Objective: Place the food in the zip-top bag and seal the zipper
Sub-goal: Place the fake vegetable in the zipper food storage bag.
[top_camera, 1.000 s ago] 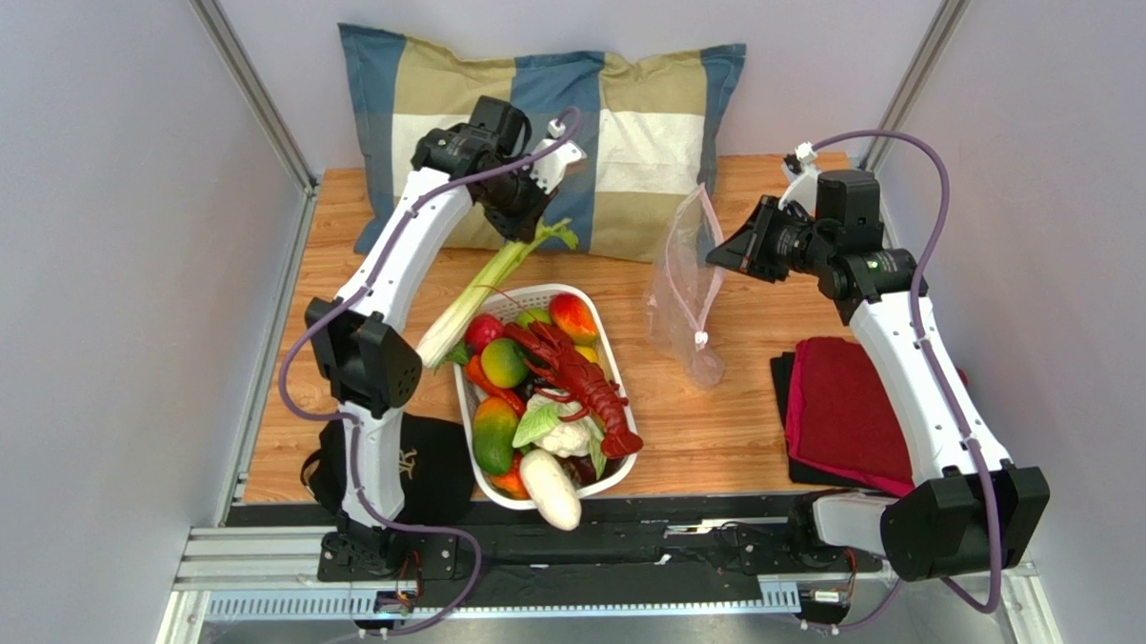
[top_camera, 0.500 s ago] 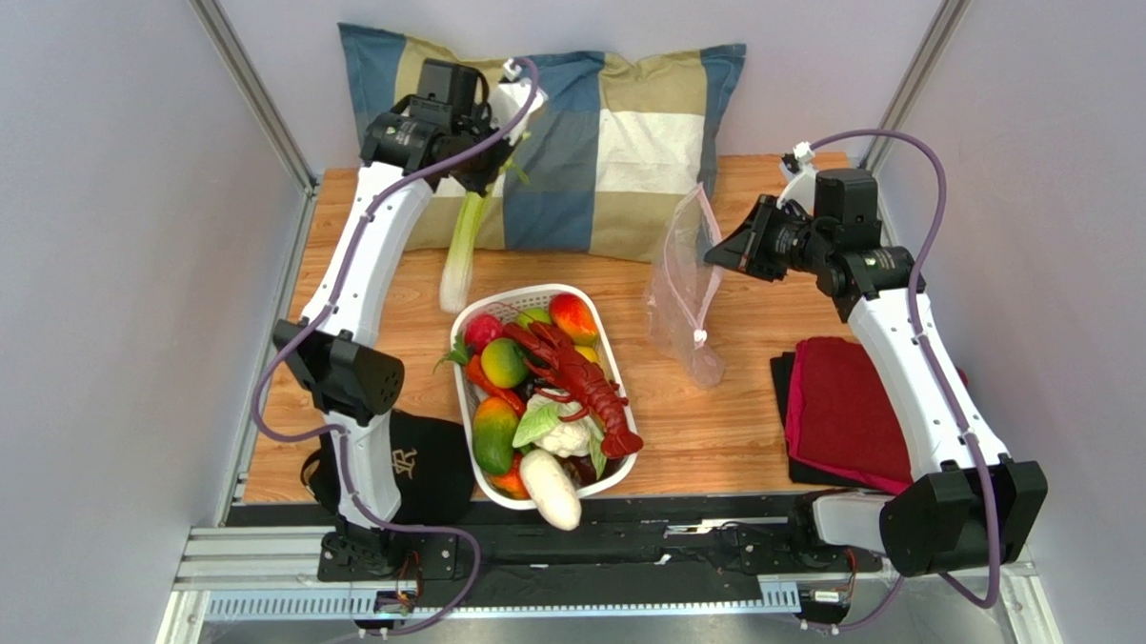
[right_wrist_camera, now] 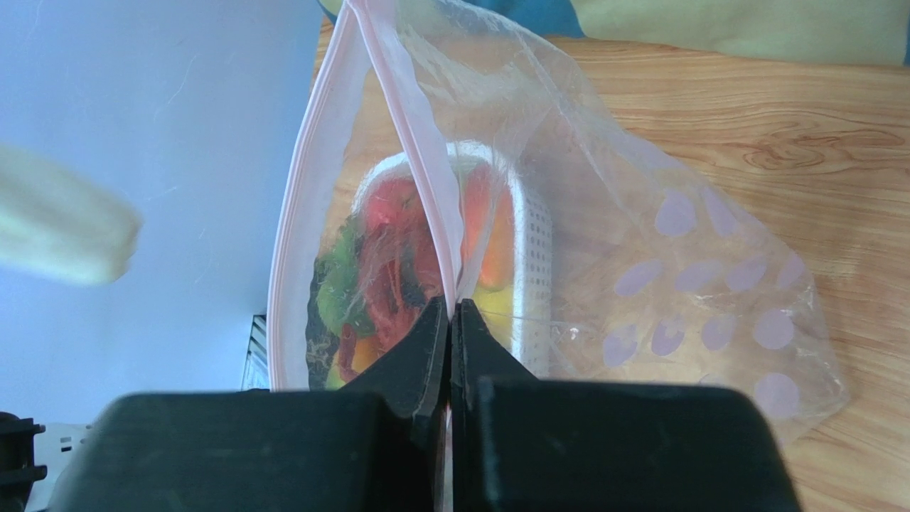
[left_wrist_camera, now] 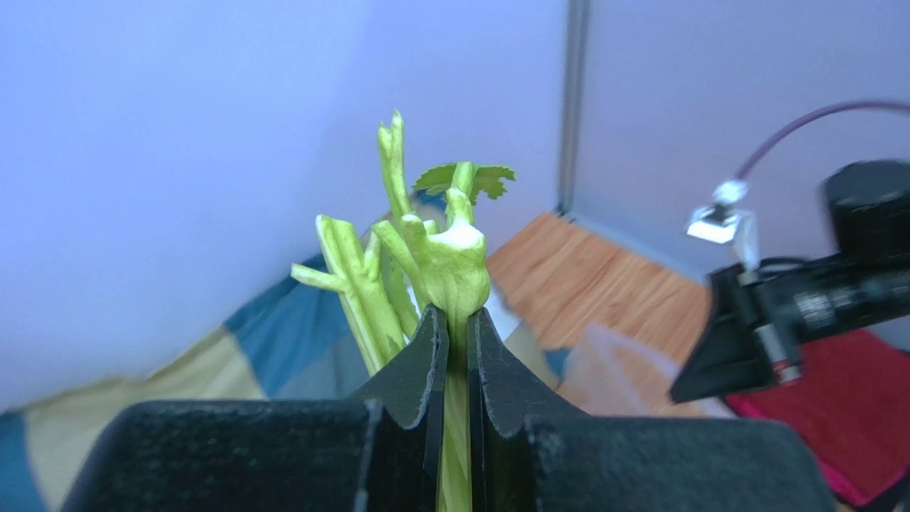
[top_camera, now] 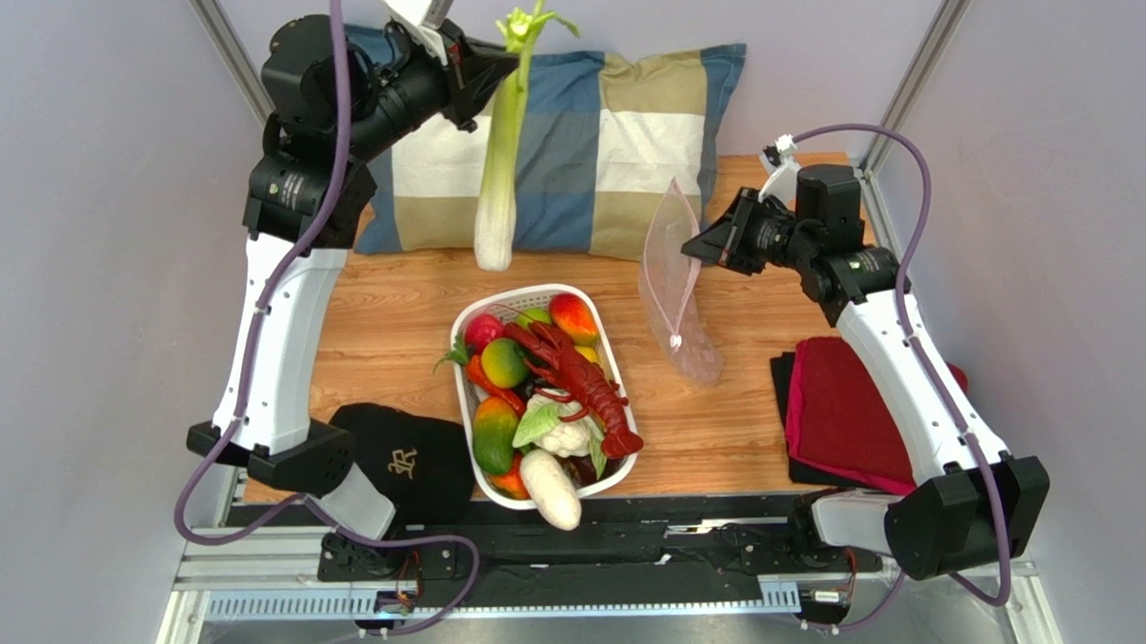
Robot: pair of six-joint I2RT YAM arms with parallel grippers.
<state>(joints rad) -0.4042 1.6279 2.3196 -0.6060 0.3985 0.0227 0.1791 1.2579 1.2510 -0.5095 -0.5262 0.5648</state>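
Note:
A long green-and-white stalk (top_camera: 499, 167) of the food hangs upright high over the pillow, its white end above the table's far side. My left gripper (top_camera: 504, 60) is shut on its leafy upper end; in the left wrist view the gripper (left_wrist_camera: 456, 320) pinches the stalk (left_wrist_camera: 457, 267) just below the green tips. The clear zip-top bag (top_camera: 674, 283) hangs from my right gripper (top_camera: 698, 242), which is shut on its pinkish zipper strip (right_wrist_camera: 411, 139); the mouth gapes to the left. The rest of the food lies in the white basket (top_camera: 528, 294).
A blue-and-tan checked pillow (top_camera: 630, 134) lies along the back of the wooden table. A folded red cloth (top_camera: 847, 413) sits at the right front. A black cap (top_camera: 405, 464) rests at the left front beside the basket.
My left arm has lifted the stalk off the basket's edge and raised it high, so it now hangs vertically. My right gripper has shifted slightly left with the bag.

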